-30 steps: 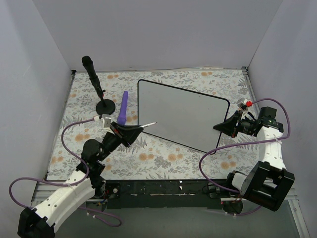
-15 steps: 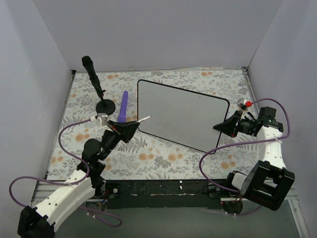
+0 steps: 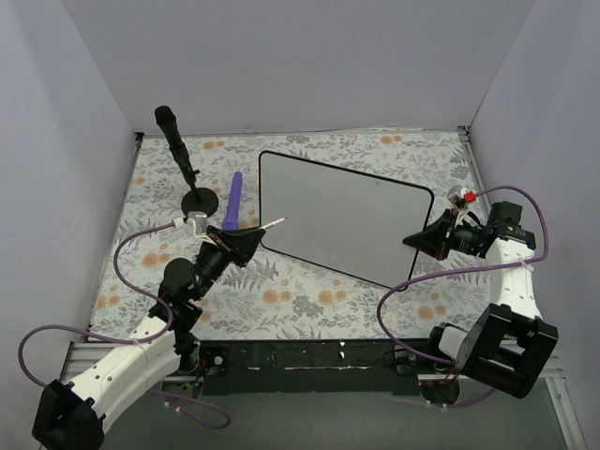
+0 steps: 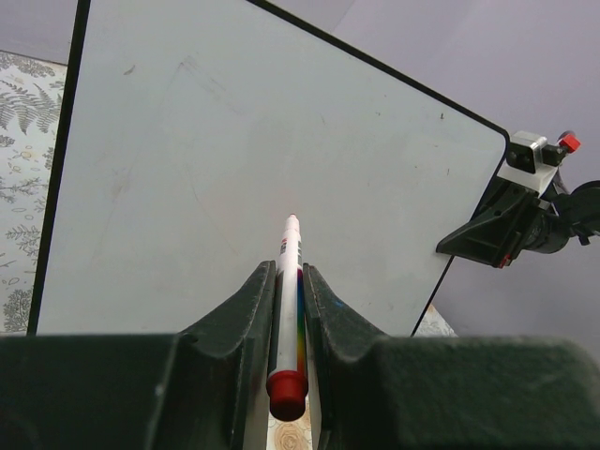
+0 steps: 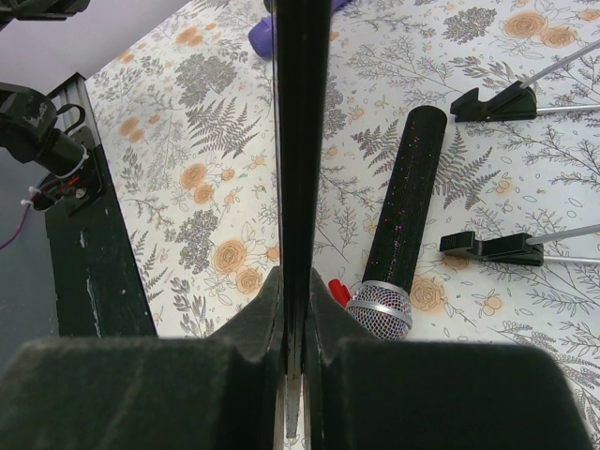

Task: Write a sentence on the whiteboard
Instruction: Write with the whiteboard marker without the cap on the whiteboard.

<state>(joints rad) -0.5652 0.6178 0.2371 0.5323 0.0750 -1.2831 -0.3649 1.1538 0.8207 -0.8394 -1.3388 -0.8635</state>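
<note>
Clamping a white marker [image 4: 288, 244] between its two fingers, the left claw [image 3: 251, 236] reaches from the near left of the counter [image 3: 309, 291] toward the whiteboard [image 3: 342, 216]. The marker's red end sits back by the wrist camera. Its tip points out over the board's left part, just inside the thin black rim. Whether the tip touches the surface cannot be told.

The whiteboard lies across the middle and right of the floral counter, turned at an angle so that its near edge runs down toward the right. Its face shows glossy white with only faint grey smudges in the left wrist view.

The right claw [image 3: 414, 243] is closed on the board's right edge, about midway along it. In the right wrist view, the rim runs as a dark line straight up between the two fingers, which press it from either side. A small red knob [image 3: 470, 195] sits on a pale block at the top of that wrist.

Beside the rim in the same wrist view, a black glittery microphone [image 5: 403, 197] with a silver mesh head lies on the floral print. Two flat black pieces on thin metal rods [image 5: 492, 101] lie near it.

At the far left of the counter, a black microphone-shaped object [image 3: 176, 141] leans on a round black base. A purple stick [image 3: 232, 202] lies just beside that base, between it and the board's left edge
</note>
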